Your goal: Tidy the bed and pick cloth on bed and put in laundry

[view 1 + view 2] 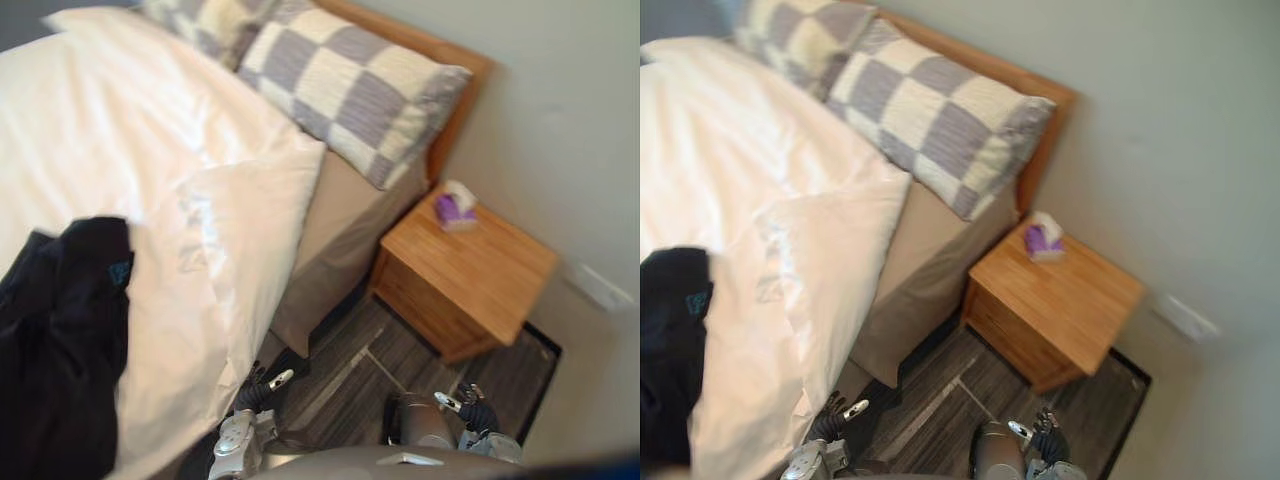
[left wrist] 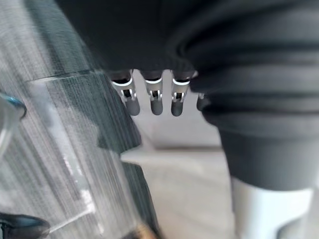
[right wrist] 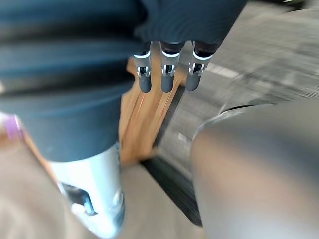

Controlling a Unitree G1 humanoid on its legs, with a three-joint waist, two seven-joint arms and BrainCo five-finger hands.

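My left hand (image 1: 255,392) and right hand (image 1: 478,412) hung loose-fingered and empty, the crumpled black garment (image 1: 60,350) on the white duvet (image 1: 150,150) apparently beyond reach.

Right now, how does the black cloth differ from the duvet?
The cloth is black; the duvet is white. The cloth is a small crumpled heap; the duvet covers most of the bed. The cloth lies on top of the duvet, far from the pillow, while the duvet reaches up to it. Both are rumpled fabric on the bed.
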